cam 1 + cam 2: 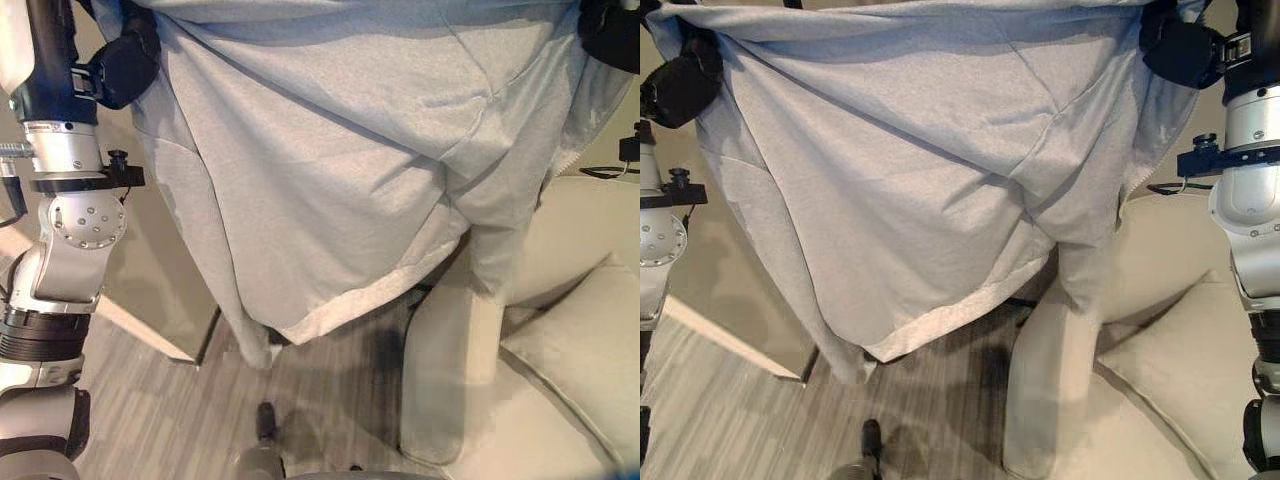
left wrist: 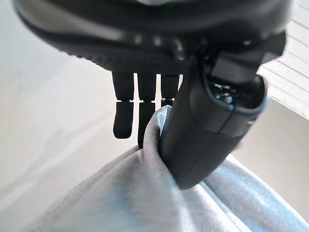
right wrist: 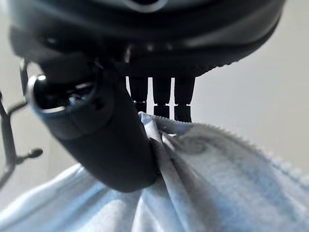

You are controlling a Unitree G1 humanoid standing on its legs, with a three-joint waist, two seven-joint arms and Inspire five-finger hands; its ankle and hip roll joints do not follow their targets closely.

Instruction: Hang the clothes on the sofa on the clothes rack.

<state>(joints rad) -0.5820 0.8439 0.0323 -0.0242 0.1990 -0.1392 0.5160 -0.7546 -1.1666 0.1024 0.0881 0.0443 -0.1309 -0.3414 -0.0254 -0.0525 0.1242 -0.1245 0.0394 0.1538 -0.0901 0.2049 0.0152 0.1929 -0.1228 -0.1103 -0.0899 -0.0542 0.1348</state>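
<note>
A light grey garment (image 1: 330, 170) hangs spread wide and high in front of me, its hem and one sleeve dangling over the floor and the sofa's arm. My left hand (image 1: 125, 65) is shut on its upper left corner; in the left wrist view the thumb (image 2: 207, 125) pinches the cloth (image 2: 145, 193) against the fingers. My right hand (image 1: 1180, 50) is shut on the upper right corner, and the right wrist view shows its thumb (image 3: 106, 140) pressing the cloth (image 3: 203, 183) the same way. A thin dark metal hook (image 3: 12, 145) shows beside the right hand.
A beige sofa (image 1: 570, 330) with a cushion (image 1: 1185, 370) fills the lower right, its arm (image 1: 445, 370) just under the garment. A beige panel (image 1: 160, 290) stands at the left on the grey wood-look floor (image 1: 180, 410). A dark shoe tip (image 1: 266, 418) shows on the floor.
</note>
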